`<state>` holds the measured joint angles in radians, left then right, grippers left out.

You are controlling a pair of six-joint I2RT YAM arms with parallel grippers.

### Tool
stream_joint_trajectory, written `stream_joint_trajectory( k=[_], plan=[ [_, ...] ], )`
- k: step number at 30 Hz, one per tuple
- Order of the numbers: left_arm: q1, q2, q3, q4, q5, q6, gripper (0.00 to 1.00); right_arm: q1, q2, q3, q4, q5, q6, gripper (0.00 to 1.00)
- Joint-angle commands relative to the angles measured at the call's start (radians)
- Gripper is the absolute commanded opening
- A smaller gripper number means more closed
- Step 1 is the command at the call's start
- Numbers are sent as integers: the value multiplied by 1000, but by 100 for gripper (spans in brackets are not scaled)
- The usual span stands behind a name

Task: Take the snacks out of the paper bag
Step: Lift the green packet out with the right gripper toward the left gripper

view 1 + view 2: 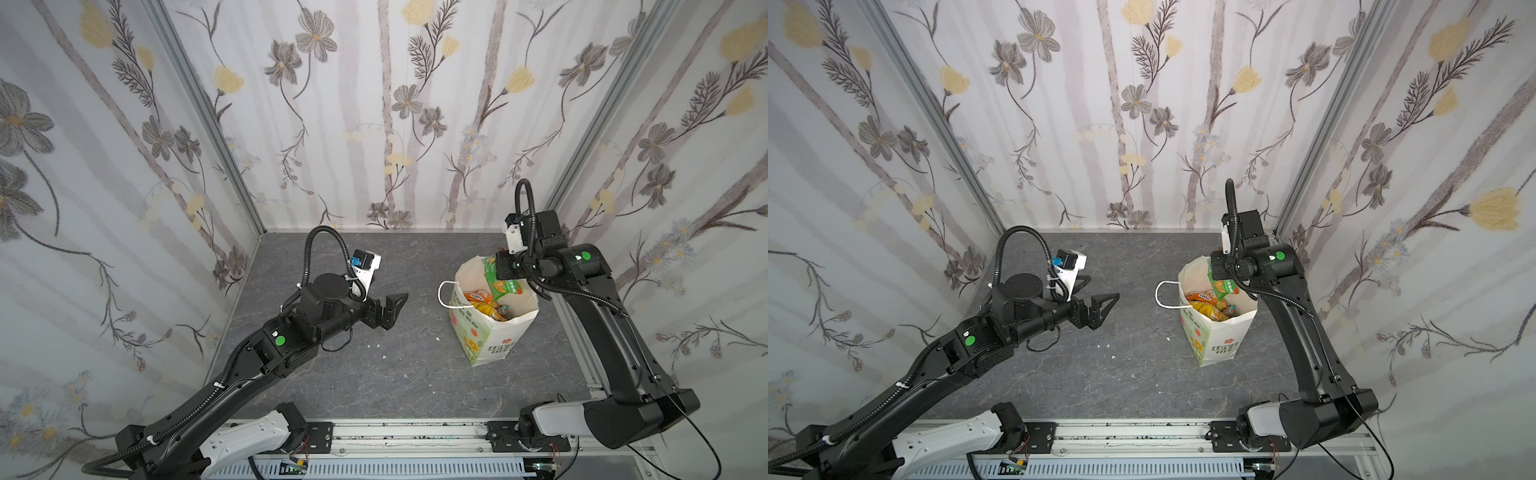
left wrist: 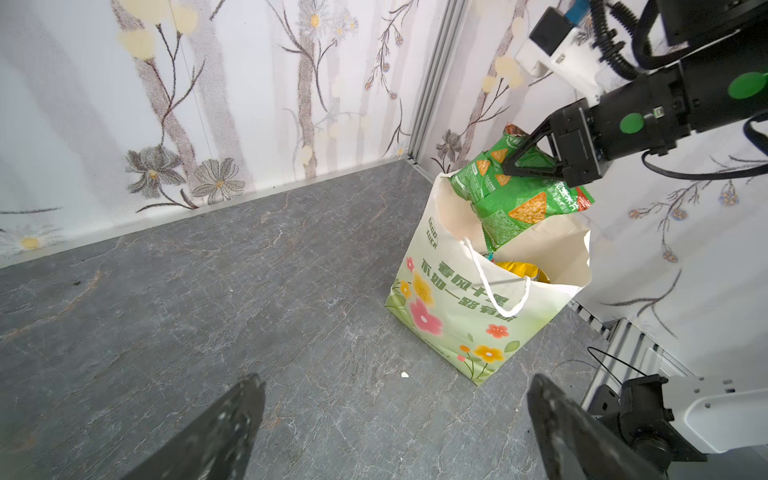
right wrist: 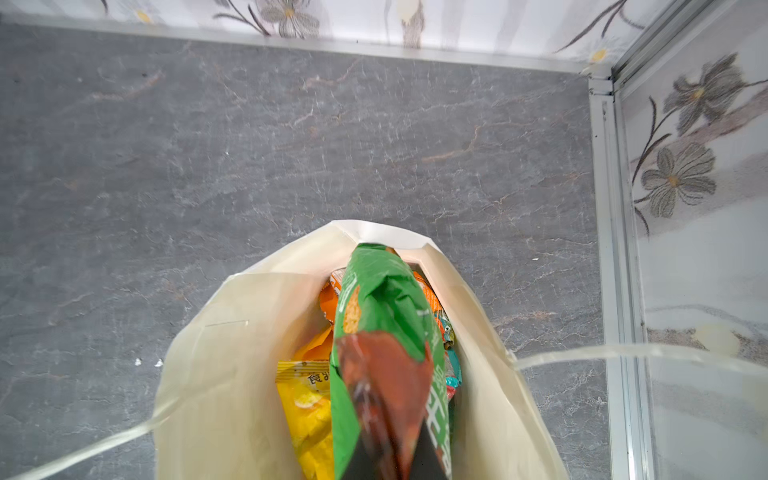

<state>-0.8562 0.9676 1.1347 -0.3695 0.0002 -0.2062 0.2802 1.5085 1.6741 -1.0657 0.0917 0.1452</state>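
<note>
Right pincer (image 2: 508, 167): clamping shut on the upper edge of the green packet (image 2: 528, 208), which is sticking partly out of the paper bag's mouth. Paper bag (image 1: 490, 336): standing upright on the grey tabletop (image 1: 415, 374), holding a yellow packet (image 3: 307, 411) and an orange packet (image 3: 328, 301) beneath the green one. Left pincer (image 2: 392, 399): hovering well apart from the bag, on its looped-handle side, jaws spreading wide, gripping nothing.
</note>
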Motion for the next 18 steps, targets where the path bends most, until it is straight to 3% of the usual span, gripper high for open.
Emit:
stream_joint_trajectory(
  k=[1,6,11,16,18],
  plan=[
    [0,-6,18,55,-12,-28,100,-2,-38,45,45,-15,37,0],
    [2,-16,36,87,-34,-116,100,1,-103,111,91,-119,86,0],
    [23,-10,68,132,-52,-284,100,0,-182,95,238,-256,203,0],
    [77,5,77,219,48,-429,100,1,-304,-99,569,-448,408,0],
    [114,13,60,309,148,-509,100,1,-344,-194,727,-537,508,0]
  ],
)
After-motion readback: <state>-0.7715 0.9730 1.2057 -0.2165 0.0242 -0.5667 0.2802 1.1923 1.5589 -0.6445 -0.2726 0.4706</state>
